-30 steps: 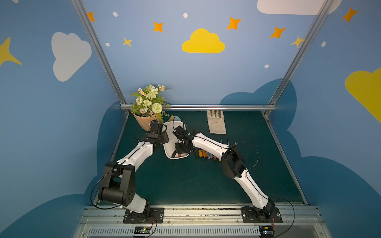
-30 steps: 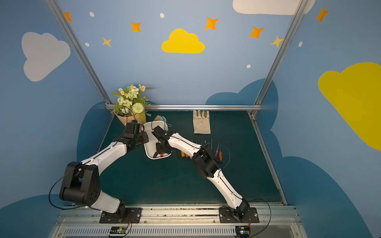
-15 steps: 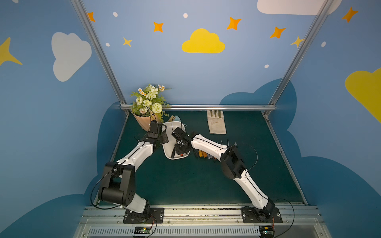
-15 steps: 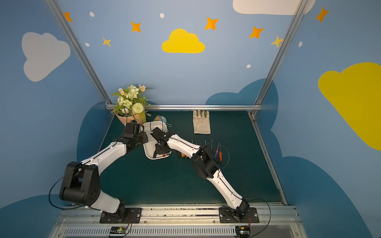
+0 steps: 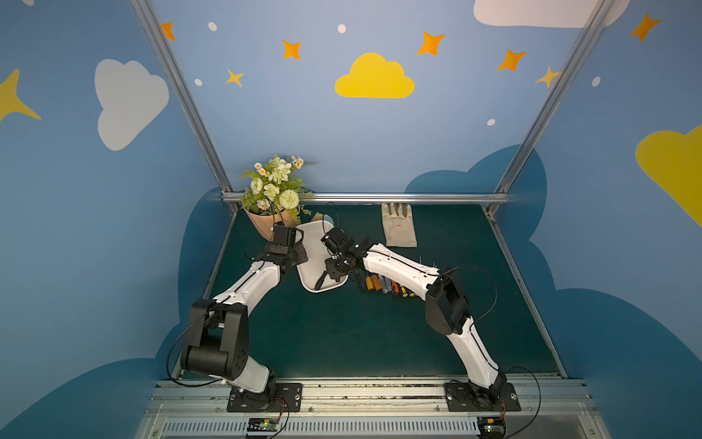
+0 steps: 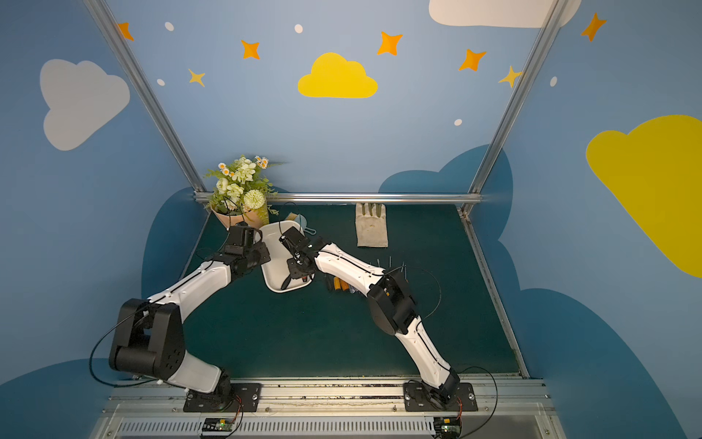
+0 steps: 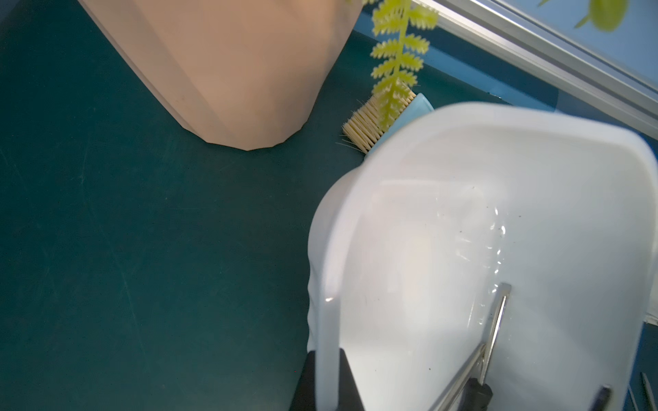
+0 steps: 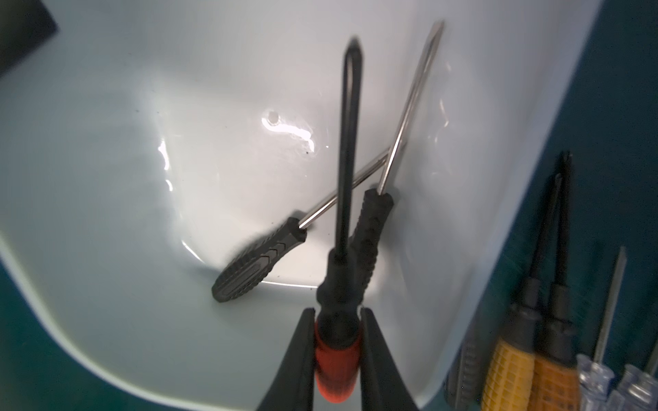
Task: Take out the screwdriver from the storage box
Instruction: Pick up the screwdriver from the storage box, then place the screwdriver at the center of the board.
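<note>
Screwdrivers [image 8: 259, 261] in storage box [image 8: 106, 170]: two

green table [image 5: 342, 334] carries storage box [image 5: 313, 243], flower pot [image 5: 262, 225], brush [image 7: 363, 128], glove [image 5: 398, 229] and a row of screwdrivers [image 5: 376, 283].

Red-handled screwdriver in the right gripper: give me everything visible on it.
The red-handled screwdriver has a glossy red plastic-looking grip, a black collar and a long dark shaft with a pointed, blurred tip. The right gripper is shut on the handle, one finger each side. Its shaft points over the white storage box, crossing two black-handled screwdrivers lying inside; contact with them can't be told.
</note>
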`<state>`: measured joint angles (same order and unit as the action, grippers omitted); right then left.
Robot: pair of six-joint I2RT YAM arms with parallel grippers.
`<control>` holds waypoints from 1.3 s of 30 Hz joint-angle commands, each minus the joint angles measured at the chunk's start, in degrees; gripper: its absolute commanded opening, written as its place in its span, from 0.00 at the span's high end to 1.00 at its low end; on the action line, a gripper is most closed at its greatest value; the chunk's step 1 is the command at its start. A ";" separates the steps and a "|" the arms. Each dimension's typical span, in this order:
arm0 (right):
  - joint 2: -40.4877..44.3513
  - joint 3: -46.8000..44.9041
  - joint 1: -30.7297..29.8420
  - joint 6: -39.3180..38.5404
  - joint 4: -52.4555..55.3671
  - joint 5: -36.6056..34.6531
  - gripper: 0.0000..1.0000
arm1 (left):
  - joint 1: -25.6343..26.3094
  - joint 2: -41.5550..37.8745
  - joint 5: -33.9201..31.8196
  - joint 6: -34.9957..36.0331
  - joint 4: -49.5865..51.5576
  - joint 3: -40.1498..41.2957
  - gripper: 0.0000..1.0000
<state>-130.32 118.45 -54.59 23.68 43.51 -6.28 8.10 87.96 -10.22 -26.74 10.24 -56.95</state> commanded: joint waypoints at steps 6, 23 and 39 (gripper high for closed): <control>2.59 0.64 -0.20 -0.66 -0.09 2.34 1.00 | -0.19 -0.86 0.73 -0.96 -1.32 -0.86 0.98; 10.20 -7.09 3.99 0.86 -0.01 1.01 1.00 | -4.26 -2.46 -0.84 -0.65 -0.57 -1.00 0.98; -6.37 6.24 6.25 -4.49 18.18 13.63 1.00 | -7.11 -3.22 -0.42 -1.43 -0.57 -0.77 0.98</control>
<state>-134.61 122.23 -48.07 20.45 55.18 4.29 1.17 86.21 -11.35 -27.29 10.55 -56.95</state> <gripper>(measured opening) 0.185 0.082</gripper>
